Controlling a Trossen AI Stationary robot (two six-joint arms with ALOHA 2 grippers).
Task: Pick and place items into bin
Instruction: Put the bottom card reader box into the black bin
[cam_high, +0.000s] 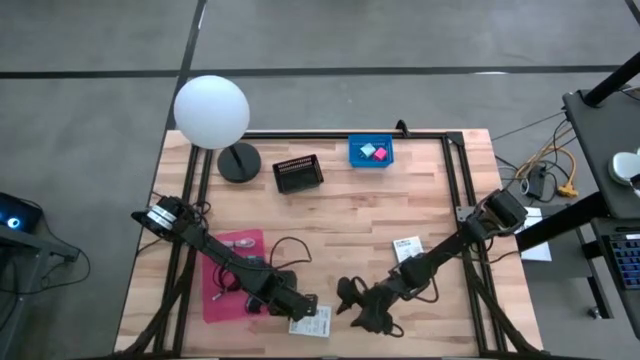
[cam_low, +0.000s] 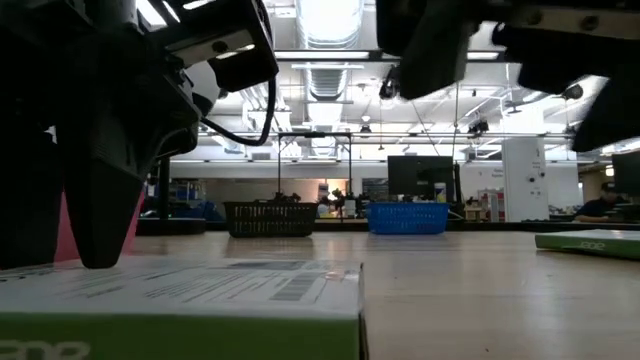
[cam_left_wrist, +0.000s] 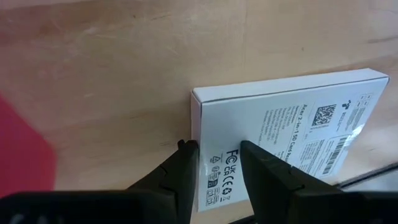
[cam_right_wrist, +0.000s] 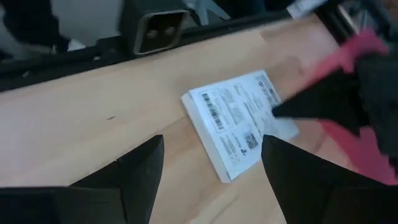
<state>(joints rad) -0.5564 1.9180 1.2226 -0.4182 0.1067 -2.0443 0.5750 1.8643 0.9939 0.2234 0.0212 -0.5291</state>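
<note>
A white printed packet (cam_high: 312, 324) lies flat near the table's near edge and fills the low view's foreground (cam_low: 180, 290). My left gripper (cam_left_wrist: 216, 149) reaches down over the packet's left end with its fingers a little apart. One fingertip (cam_left_wrist: 186, 152) is at the end edge, the other (cam_left_wrist: 249, 155) over the printed top. My right gripper (cam_right_wrist: 214, 155) hovers open just right of the packet (cam_right_wrist: 239, 121), with nothing between its fingers. A second packet (cam_high: 407, 248) lies flat farther right. The blue bin (cam_high: 352, 152) at the far edge holds a pink cube (cam_high: 379, 153) and a teal cube (cam_high: 367, 150). My left gripper comes at the packet's left end (cam_left_wrist: 202, 124) slanting down from the table's left. One finger is beside the end edge and one is above the top face. I cannot tell whether either fingertip touches it. The packet lies flat on the table.
A pink mat (cam_high: 228, 270) with small items and a black cable (cam_high: 285, 250) lie under the left arm. A black basket (cam_high: 298, 174) and a white globe lamp (cam_high: 211, 110) stand at the far edge. A black frame rail (cam_high: 455, 190) runs along the table's right side.
</note>
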